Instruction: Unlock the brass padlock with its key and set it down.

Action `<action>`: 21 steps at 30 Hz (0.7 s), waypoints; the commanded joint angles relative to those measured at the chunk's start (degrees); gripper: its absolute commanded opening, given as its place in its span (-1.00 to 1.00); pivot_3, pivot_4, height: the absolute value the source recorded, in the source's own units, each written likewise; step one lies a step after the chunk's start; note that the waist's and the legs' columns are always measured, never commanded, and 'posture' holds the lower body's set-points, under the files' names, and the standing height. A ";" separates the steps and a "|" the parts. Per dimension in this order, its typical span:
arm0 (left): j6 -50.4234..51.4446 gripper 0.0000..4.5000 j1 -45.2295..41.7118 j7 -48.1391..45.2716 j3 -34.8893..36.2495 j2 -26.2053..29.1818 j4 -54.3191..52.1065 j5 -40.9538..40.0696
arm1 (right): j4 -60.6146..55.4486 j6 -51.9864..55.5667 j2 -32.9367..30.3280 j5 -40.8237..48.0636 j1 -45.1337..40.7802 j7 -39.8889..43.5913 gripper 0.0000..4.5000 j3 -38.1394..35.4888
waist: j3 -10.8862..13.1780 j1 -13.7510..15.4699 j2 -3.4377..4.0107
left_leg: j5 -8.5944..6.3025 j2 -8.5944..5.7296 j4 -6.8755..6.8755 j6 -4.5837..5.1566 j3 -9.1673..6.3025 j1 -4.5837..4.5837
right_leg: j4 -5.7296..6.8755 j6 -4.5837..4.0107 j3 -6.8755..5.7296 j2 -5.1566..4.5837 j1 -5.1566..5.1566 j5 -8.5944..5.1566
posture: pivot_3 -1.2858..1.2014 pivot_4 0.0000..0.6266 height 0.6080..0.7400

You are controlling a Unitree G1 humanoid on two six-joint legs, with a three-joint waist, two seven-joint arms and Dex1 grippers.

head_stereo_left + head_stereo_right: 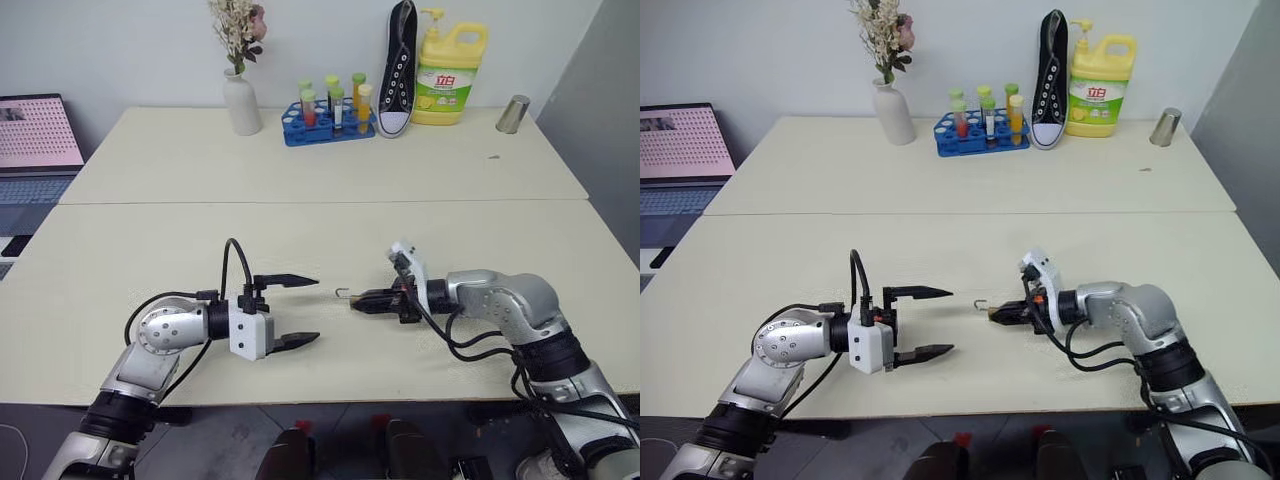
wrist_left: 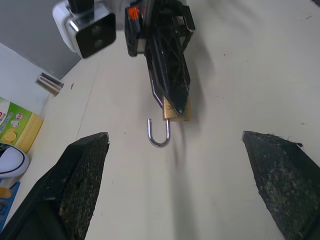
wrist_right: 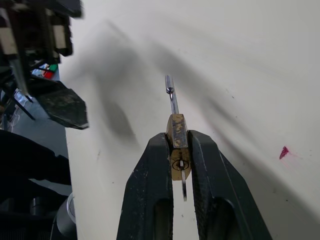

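Note:
My right gripper (image 1: 356,299) is shut on the brass padlock (image 3: 176,131) and holds it just above the cream table (image 1: 300,240). The tiny golden body sits pinched between the black fingertips. Its silver shackle (image 2: 159,135) sticks out toward my left gripper as a hook, with one leg free of the body. Its key (image 3: 184,186), a thin silvery strip, sits in the keyhole on the body's rear face, between the fingers. My left gripper (image 1: 316,310) stands open and empty a short way to the left of the shackle, fingers pointing at it.
Along the far edge of the back table stand a white vase with flowers (image 1: 240,100), a blue rack of tubes (image 1: 325,118), a black shoe (image 1: 398,70), a yellow detergent bottle (image 1: 450,75) and a metal cup (image 1: 513,113). A laptop (image 1: 35,135) sits at the far left.

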 commanded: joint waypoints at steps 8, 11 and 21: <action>18.92 1.00 4.29 0.71 0.75 0.66 -7.75 -7.18 | 2.08 -9.69 -6.93 -9.65 -1.71 5.44 0.05 -0.19 | 0.00 0.03 0.01 | 0.00 -0.02 0.00 0.00 0.04 -0.10 | 0.08 0.00 0.03 0.01 -0.17 0.00 | 0.03 -0.52 1.00; 27.11 1.00 4.31 2.08 1.86 0.79 -10.00 -8.49 | -4.68 -16.31 -13.26 -12.54 2.11 8.24 0.43 -0.79 | 0.01 0.20 0.01 | 0.00 -0.02 0.02 0.01 0.00 -0.12 | 0.07 0.00 0.00 -0.01 -0.15 0.00 | 0.03 -0.52 1.00; 40.93 1.00 2.38 1.20 2.66 2.70 -15.34 -9.19 | -25.36 -24.59 -27.03 -11.63 17.01 13.19 0.97 -10.75 | 0.01 -0.09 0.01 | 0.00 0.01 0.00 0.01 0.06 -0.11 | 0.08 0.01 0.00 0.13 -0.15 0.00 | 0.03 -0.52 1.00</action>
